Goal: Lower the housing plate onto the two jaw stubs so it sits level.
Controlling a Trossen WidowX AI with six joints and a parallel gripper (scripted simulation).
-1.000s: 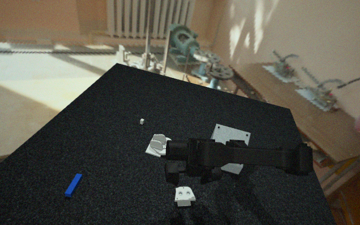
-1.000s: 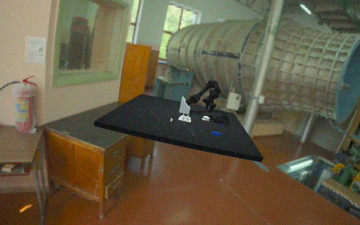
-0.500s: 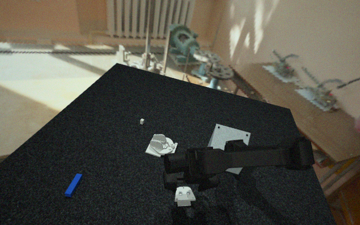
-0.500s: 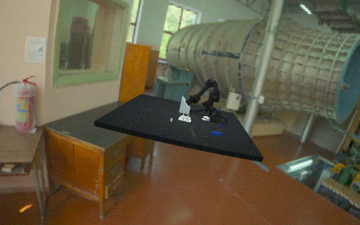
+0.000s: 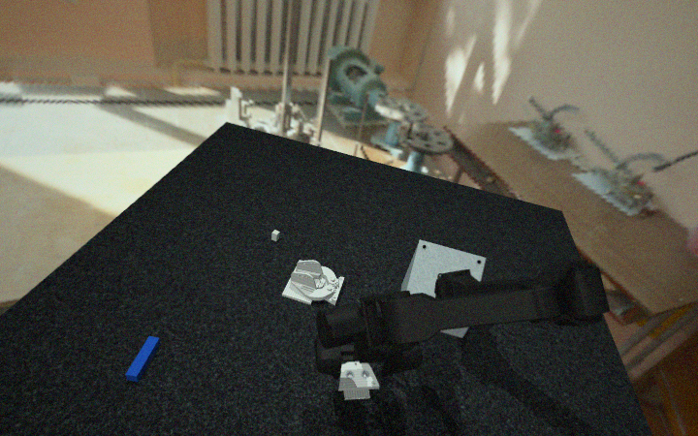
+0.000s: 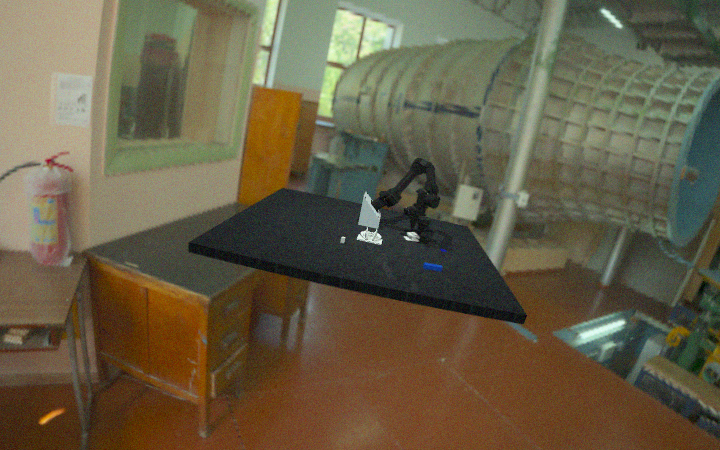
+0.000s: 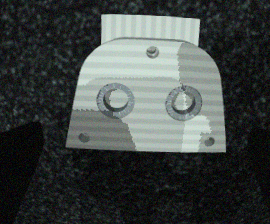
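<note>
The housing plate point(image 5: 359, 374) point(image 7: 148, 67) is pale, with two ringed holes and a ridged tab beyond its curved edge. It appears to rest on the table, away from the base. The base point(image 5: 295, 294) point(image 6: 370, 241) has a round centre and carries two grey jaws point(image 5: 306, 268) side by side. Their stubs are too small to make out. My gripper point(image 7: 147, 136) is open and empty above the housing plate, fingers spread to either side of its straight edge. In the top view the gripper body partly covers the area around the plate.
A pale upright panel point(image 5: 432, 270) point(image 6: 368, 215) with corner holes stands behind the base, partly hidden by my arm in the top view. A small white cube point(image 5: 274, 234) point(image 6: 342, 239) and a blue bar point(image 5: 142, 358) point(image 6: 432, 266) lie on the black table point(image 5: 205, 216) point(image 6: 295, 246).
</note>
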